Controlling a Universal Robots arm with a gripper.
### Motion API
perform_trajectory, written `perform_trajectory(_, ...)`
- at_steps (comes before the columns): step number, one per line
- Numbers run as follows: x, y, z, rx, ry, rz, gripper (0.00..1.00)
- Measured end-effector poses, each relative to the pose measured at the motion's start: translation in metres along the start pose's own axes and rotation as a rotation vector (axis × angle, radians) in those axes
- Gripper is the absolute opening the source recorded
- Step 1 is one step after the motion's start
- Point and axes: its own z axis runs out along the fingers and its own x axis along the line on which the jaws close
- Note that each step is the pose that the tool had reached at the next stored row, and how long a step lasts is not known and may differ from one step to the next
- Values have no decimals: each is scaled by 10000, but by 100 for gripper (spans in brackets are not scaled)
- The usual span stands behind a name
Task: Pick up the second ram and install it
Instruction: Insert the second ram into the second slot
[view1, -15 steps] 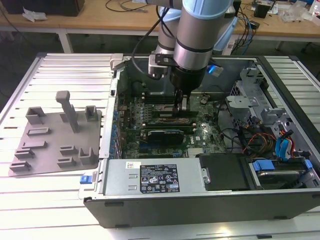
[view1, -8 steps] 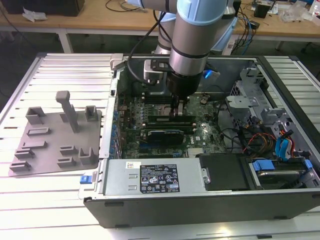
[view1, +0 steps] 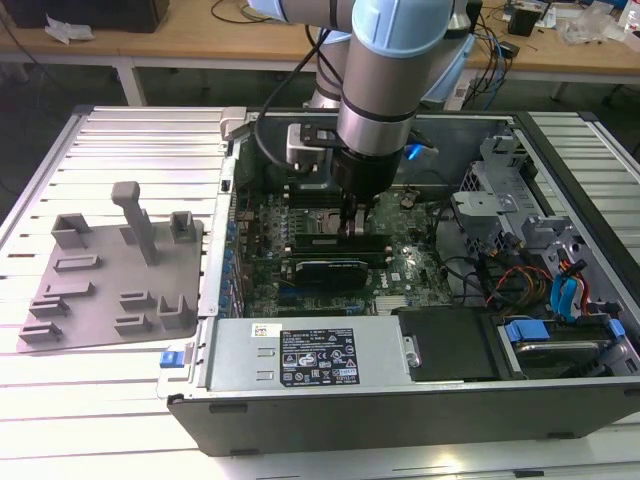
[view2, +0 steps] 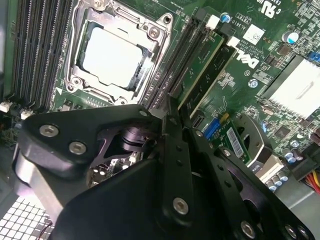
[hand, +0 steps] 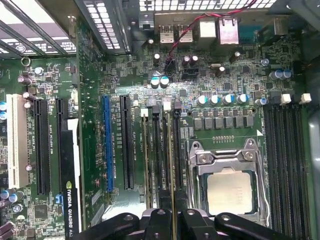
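gripping second ram (hand: 174, 165) edge-on | hand (hand: 174, 220) clamped on it | slot (hand: 176, 145) contact hidden

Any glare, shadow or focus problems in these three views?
Exterior view: bright glare on the white slatted table; the case interior under the arm lies in shadow. Second wrist view: the CPU lid is washed out, and the near gripper body is dark and soft. First wrist view: evenly lit, with the motherboard sharp.

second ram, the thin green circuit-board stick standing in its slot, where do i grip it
Likely mid-length on the thin green stick, pinching its flat faces from straight above: it stands on edge, with neighbouring black slots crowding its sides.
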Motion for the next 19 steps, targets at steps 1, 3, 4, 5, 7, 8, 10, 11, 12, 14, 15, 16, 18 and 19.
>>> perform_trajectory(1, 0, 2, 13, 0, -1, 1, 11)
perform_trajectory(3, 1, 2, 27, 0, -1, 0, 11)
perform_trajectory(4, 2, 5, 31, -1, 2, 2, 11)
perform_trajectory(5, 2, 10, 36, 0, -1, 1, 11)
perform_trajectory(7, 2, 16, 41, 0, 1, -9, 11)
perform_trajectory(8, 1, 17, 43, -2, 6, -54, 11)
perform_trajectory(10, 1, 16, 45, -5, 17, -159, 11)
perform_trajectory(11, 1, 16, 48, -5, 17, -167, 11)
perform_trajectory(12, -1, 16, 54, -5, 17, -168, 11)
perform_trajectory(14, -4, 16, 69, -5, 18, -168, 11)
perform_trajectory(15, -8, 15, 78, -6, 19, -167, 11)
perform_trajectory(16, -9, 15, 83, -5, 19, -168, 11)
perform_trajectory(18, -10, 15, 84, -6, 19, -167, 11)
perform_trajectory(19, -10, 15, 84, -6, 18, -166, 11)
